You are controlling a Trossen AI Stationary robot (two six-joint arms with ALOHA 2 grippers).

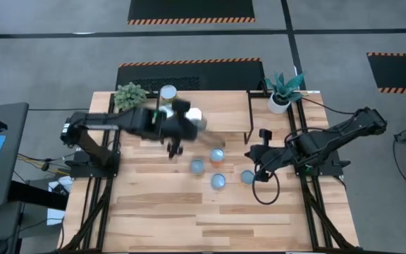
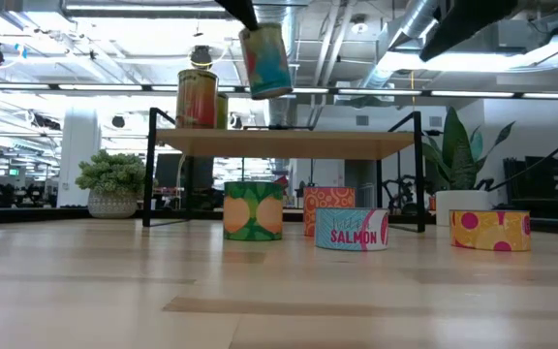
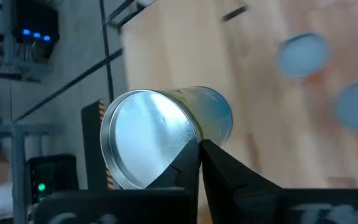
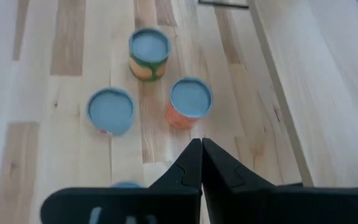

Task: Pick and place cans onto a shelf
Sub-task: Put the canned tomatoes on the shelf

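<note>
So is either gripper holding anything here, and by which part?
The left gripper is shut on a blue can, gripped at its top rim, tilted above the shelf. The right gripper holds nothing.

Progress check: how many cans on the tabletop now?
4, all in front of the shelf: green-orange can leftmost, orange can nearest the shelf, salmon can frontmost, yellow-pink can rightmost. None look hidden.

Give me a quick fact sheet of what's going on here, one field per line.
Left gripper: shut on a blue-labelled can, held tilted above the shelf
Right gripper: shut, empty, over the table
On the shelf: one tall can, another partly hidden behind it
On the table: four cans, including a green one and a salmon tin
</note>
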